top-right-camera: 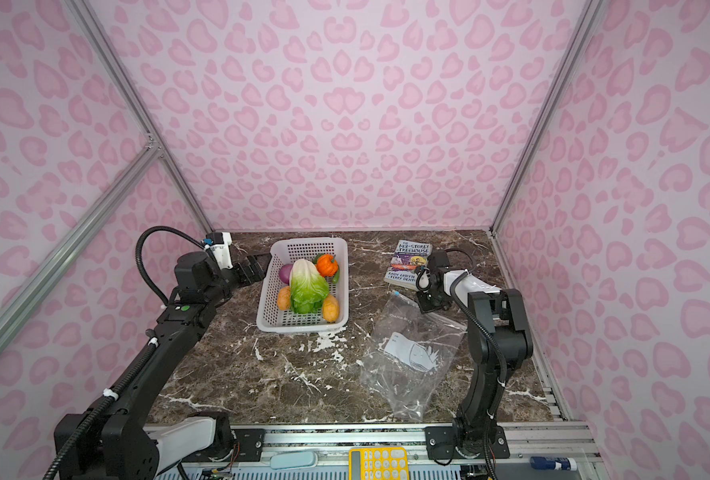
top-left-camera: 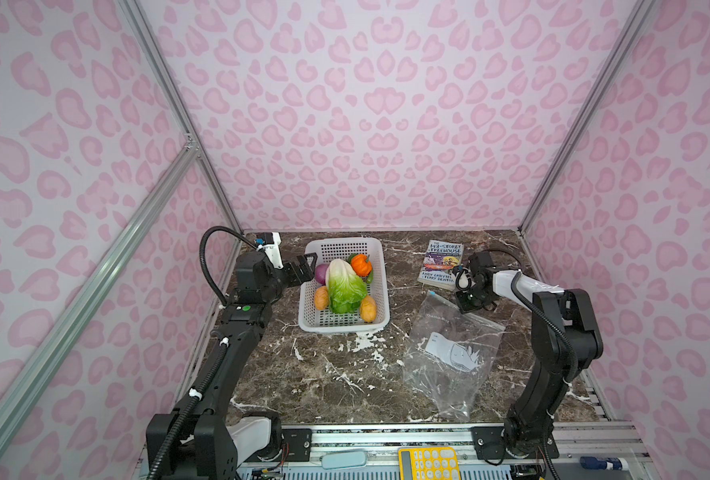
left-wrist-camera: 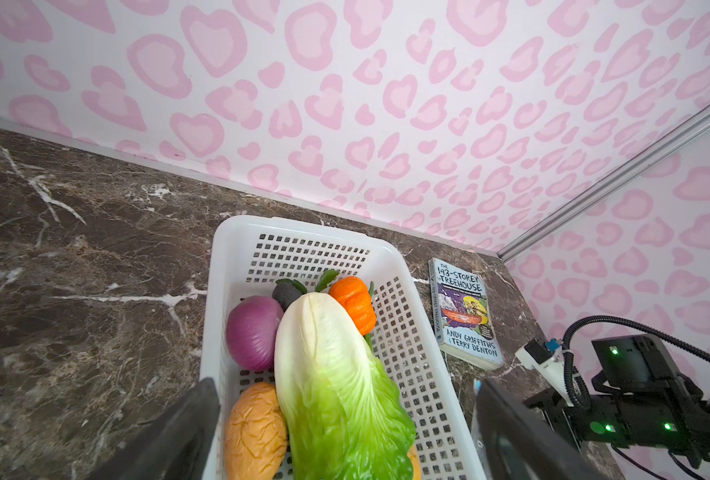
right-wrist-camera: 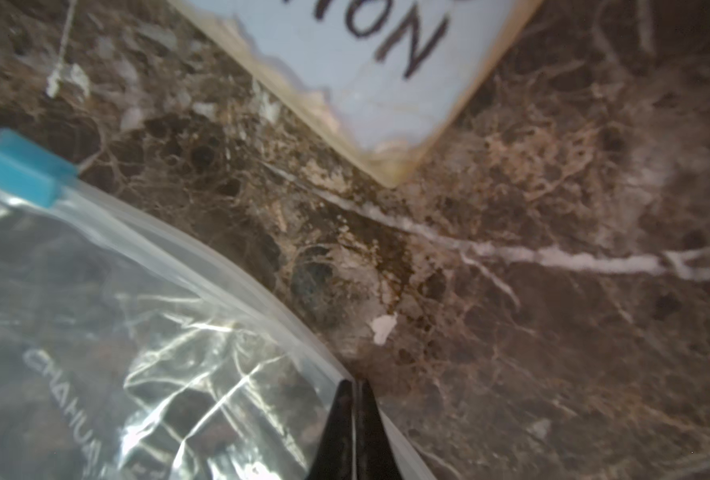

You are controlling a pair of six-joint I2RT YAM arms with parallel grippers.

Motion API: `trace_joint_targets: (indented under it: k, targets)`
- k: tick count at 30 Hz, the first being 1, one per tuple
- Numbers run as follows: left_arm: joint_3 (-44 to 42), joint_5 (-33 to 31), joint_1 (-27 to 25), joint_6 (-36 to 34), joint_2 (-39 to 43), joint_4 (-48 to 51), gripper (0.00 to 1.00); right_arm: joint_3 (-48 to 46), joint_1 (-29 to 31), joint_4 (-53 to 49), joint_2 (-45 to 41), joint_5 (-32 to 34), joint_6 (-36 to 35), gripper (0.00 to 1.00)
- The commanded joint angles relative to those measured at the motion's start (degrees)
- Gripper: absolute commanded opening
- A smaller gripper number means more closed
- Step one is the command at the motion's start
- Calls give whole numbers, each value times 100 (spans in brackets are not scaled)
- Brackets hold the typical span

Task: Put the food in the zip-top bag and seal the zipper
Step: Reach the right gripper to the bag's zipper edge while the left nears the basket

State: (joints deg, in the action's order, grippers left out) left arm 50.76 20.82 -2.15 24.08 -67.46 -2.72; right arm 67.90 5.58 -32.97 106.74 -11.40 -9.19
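Bright even light, soft shadows; right wrist view blurred; glare streaks on bag [right-wrist-camera: 137, 332].

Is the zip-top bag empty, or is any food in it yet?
Empty. The zip-top bag lies flat on the table with marble showing through it; the cabbage, pumpkin and onion sit in the white basket.

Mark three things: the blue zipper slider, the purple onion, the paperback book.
Small blue plastic slider tab [right-wrist-camera: 16, 166]: right wrist view, middle of the tab.
Round purple toy onion [left-wrist-camera: 253, 332]: left wrist view, middle of its rounded side.
Pale blue paperback book [top-left-camera: 441, 264]: in a top view, centre of the front cover.
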Motion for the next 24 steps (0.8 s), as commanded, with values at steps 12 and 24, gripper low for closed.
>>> trace_joint_targets:
  k: [12, 24]
  targets:
    - [-84, -51, -31, 203, 198, -53, 98, -798, -283, 195, -1283, -224, 1608, 0]
    - [-58, 34, -91, 229, 163, -30, 98, -868, 280, -224, -1039, 560, 1026, 98]
